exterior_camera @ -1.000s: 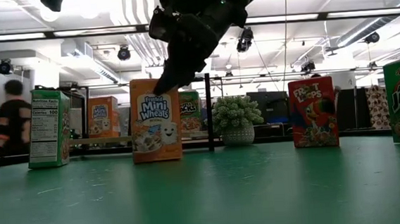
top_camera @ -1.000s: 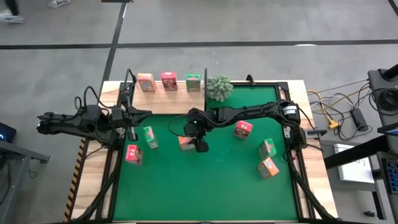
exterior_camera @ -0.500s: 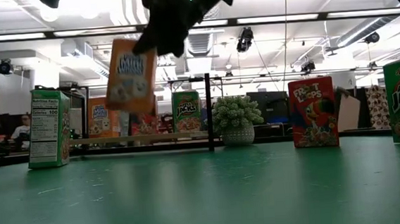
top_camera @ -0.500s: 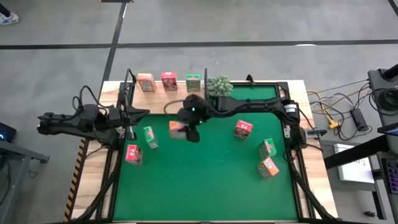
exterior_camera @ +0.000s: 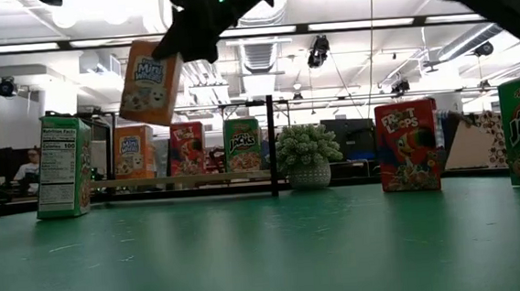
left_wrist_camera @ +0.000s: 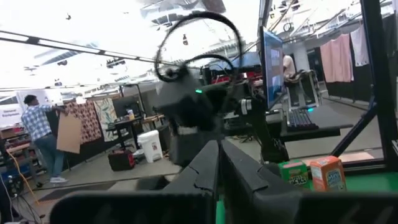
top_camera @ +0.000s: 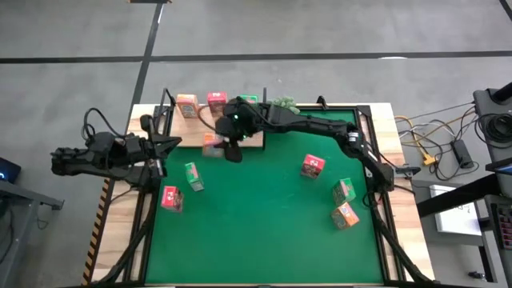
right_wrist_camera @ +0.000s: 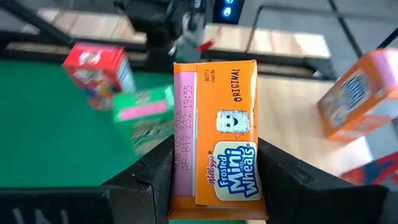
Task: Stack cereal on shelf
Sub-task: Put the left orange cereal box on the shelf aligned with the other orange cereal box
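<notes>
Right gripper [right_wrist_camera: 214,165] pinches an orange Frosted Mini-Wheats box [right_wrist_camera: 217,134] by its two sides. In the low view the box [exterior_camera: 150,82] hangs tilted, well clear of the green mat [top_camera: 264,232]. From above, the box sits over the front edge of the shelf [top_camera: 188,132], toward the table's far-left corner.

On the shelf, along its back edge: one orange box [top_camera: 187,105], one pink-red box [top_camera: 216,100], one green box [top_camera: 248,102] partly hidden by the right arm. The low view confirms these three standing upright in a row.

On the mat, not yet shelved:
- green box [top_camera: 192,176], near the left edge
- pink-red box [top_camera: 170,198], near the left edge, closer to the front
- pink-red box [top_camera: 312,166], right of centre
- green box [top_camera: 344,190], near the right edge
- orange box [top_camera: 346,216], near the right edge, just in front of that green one

Left gripper [left_wrist_camera: 219,163]: fingers pressed together, nothing between them; arm parked off the table's left edge.

Assessment: three of nine placed, a fourth in the air, five left. Probably the carried box starts a second tier or a front row; which one, I cannot tell.

Grey-green plant [top_camera: 282,104] stands at the shelf's right end.
</notes>
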Controlling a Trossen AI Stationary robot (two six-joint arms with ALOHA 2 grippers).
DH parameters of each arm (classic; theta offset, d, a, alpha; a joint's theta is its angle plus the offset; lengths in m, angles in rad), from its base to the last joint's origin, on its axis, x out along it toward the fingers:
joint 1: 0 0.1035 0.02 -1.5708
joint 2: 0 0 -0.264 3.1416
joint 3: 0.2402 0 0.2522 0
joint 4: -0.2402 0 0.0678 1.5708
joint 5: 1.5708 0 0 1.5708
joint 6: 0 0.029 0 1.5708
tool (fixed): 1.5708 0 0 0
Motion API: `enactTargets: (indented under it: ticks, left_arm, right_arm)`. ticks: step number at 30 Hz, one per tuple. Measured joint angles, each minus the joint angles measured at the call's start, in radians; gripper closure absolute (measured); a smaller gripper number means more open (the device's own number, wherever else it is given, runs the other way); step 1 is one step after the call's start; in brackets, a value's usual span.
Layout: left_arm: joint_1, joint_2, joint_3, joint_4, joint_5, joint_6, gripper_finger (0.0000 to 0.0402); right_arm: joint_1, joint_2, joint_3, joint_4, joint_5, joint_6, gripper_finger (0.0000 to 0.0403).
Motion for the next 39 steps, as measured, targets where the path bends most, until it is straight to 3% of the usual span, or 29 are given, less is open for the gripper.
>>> enactTargets:
  ticks: [28,39]
  left_arm:
    - [0.0,-0.014,-0.005,-0.017,0.001,0.0,0.04]
    - [0.0,-0.014,-0.006,-0.017,0.001,0.0,0.04]
  right_arm:
    - [-0.123,0.191,0.016,0.225,0.001,-0.047,0.0235]
    - [-0.127,0.213,0.014,0.23,-0.001,-0.041,0.0164]
